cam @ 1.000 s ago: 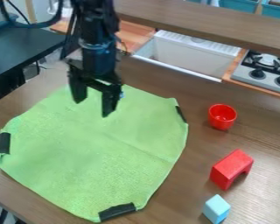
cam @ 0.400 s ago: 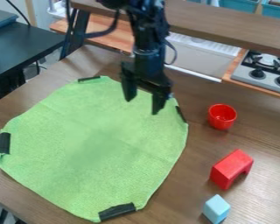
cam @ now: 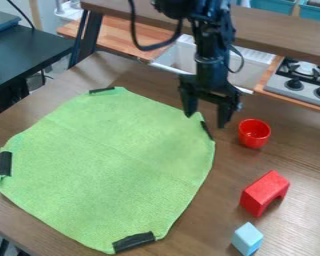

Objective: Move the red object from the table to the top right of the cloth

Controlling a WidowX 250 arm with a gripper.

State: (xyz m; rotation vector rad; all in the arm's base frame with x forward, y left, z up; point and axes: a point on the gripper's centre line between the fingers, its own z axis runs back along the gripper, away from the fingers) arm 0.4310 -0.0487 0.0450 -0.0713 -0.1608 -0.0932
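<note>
Black arm hangs down, pincer (cam: 207,120) spread open.

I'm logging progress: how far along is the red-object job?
Nothing looks done yet: the red cup and red arch block both sit on the table, off the green cloth. The open gripper holds nothing. Grasping, carrying and placing at the cloth's top right remain.

No text, label, brand, number or sign can be read here, at least as far as the slanted view lets one judge.
</note>
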